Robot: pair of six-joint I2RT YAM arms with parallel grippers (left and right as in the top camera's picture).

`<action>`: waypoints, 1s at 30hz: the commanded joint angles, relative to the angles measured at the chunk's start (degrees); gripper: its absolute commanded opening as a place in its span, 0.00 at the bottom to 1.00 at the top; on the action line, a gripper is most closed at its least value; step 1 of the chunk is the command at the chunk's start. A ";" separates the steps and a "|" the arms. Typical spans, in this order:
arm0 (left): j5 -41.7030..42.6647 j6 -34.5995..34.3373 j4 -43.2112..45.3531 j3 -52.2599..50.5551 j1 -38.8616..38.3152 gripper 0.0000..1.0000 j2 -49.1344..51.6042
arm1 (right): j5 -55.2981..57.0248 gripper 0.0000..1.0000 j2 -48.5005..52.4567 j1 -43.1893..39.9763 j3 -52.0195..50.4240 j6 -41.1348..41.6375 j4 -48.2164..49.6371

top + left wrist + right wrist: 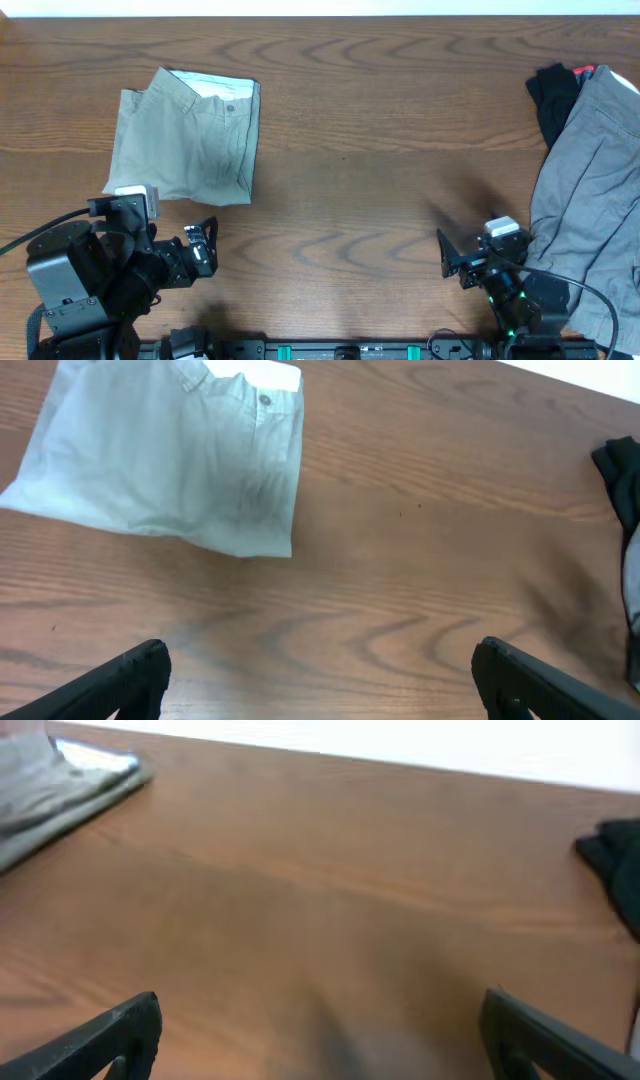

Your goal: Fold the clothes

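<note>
The pale khaki-green shorts (pixel 185 137) lie folded in a rough square at the back left of the table, waistband and button at the far edge. They also show in the left wrist view (pixel 170 455) and at the far left edge of the right wrist view (pixel 50 790). My left gripper (pixel 203 249) is open and empty near the front edge, in front of the shorts and apart from them. My right gripper (pixel 447 255) is open and empty at the front right, over bare wood.
A grey garment (pixel 590 190) lies spread along the right edge, close to my right arm. A small black cloth (pixel 553 92) sits at its far end. The wooden table (pixel 360 150) runs between the two piles.
</note>
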 commanded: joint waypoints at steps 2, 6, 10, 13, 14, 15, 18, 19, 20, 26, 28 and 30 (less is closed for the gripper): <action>-0.11 -0.31 0.02 0.37 -0.22 0.98 0.00 | 0.00 0.99 -0.42 -0.20 -0.59 -0.74 0.09; -0.13 -0.31 0.00 0.37 -0.22 0.98 0.00 | 0.00 0.99 -0.42 -0.20 -0.59 -0.76 0.07; -0.11 -0.31 0.00 0.37 -0.22 0.98 0.00 | -0.02 0.99 -0.42 -0.20 -0.59 -0.74 0.07; -0.11 -0.31 0.00 0.37 -0.22 0.98 0.00 | 0.00 0.99 -0.42 -0.20 -0.59 -0.74 0.07; -0.11 -0.31 0.00 0.37 -0.22 0.98 0.00 | 0.00 0.99 -0.42 -0.20 -0.59 -0.74 0.07; -0.11 -0.31 0.00 0.37 -0.22 0.98 0.00 | 0.00 0.99 -0.42 -0.20 -0.59 -0.74 0.07; -0.11 -0.31 0.00 0.37 -0.22 0.98 0.00 | 0.00 0.99 -0.42 -0.20 -0.59 -0.74 0.09; -0.11 -0.31 0.00 0.37 -0.24 0.98 0.00 | 0.00 0.99 -0.42 -0.20 -0.59 -0.74 0.07; -0.17 -0.31 0.02 0.37 -0.72 0.98 0.02 | 0.00 0.99 -0.42 -0.20 -0.59 -0.74 0.09; -0.28 -0.31 0.00 0.37 -7.76 0.98 0.00 | 0.00 0.99 -0.42 -0.20 -0.59 -0.74 0.07; -0.28 -0.31 0.00 0.33 -11.50 0.98 -0.17 | 0.00 0.99 -0.42 -0.20 -0.59 -0.74 0.09; -0.31 -0.22 -0.20 0.31 -14.05 0.98 -1.03 | -0.02 0.99 -0.42 -0.20 -0.59 -0.74 0.07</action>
